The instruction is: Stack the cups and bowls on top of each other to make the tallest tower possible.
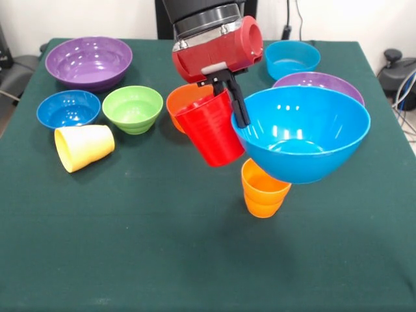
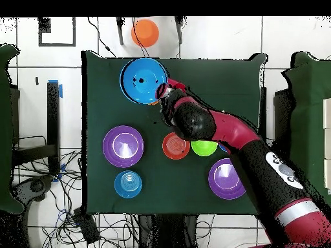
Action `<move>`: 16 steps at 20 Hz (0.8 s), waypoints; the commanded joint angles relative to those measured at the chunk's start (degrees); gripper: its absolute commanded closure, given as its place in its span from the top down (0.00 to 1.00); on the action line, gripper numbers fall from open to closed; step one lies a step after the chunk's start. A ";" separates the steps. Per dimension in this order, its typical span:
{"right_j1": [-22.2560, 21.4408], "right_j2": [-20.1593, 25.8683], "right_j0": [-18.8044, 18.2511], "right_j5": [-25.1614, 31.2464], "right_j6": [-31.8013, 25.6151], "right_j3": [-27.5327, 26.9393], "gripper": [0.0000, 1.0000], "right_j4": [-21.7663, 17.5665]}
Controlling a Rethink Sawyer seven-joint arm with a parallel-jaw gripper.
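Glossy plastic everywhere, and the main bit is a large blue bowl point(image 1: 302, 133) held tilted in the air by the gripper above an upright orange cup point(image 1: 263, 189) near the middle of the dark green table point(image 1: 130, 247). The bowl leans toward the camera in the front view, so you see right into it, and only the cup's stepped lower part pokes out below it. In the overhead view the same bowl point(image 2: 143, 80) covers the cup almost completely.

Just beside it on the left of the front view, the gripper point(image 1: 227, 94) is pinching the rim of a ribbed red cup point(image 1: 210, 129) between its black fingers point(image 1: 238, 104), holding it off the table, tilted, with its side right next to the blue bowl's rim. Can't tell if they actually touch.

Behind the red cup there's an orange bowl point(image 1: 179, 101), mostly blocked by it. Further left sit a green bowl point(image 1: 132, 108), a dark blue bowl point(image 1: 68, 108), and a yellow cup point(image 1: 84, 147) lying on its side. One purple bowl point(image 1: 89, 62) is at the far left corner, another purple bowl point(image 1: 318, 82) hides behind the big blue one, and a cyan bowl point(image 1: 292, 58) sits at the far right.
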 commanded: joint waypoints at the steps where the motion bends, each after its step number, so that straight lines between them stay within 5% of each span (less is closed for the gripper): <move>1: 1.28 -0.23 0.64 9.31 0.91 -2.01 0.00 1.03; 16: 1.10 -0.68 -0.65 13.28 -0.18 -3.49 0.00 -0.17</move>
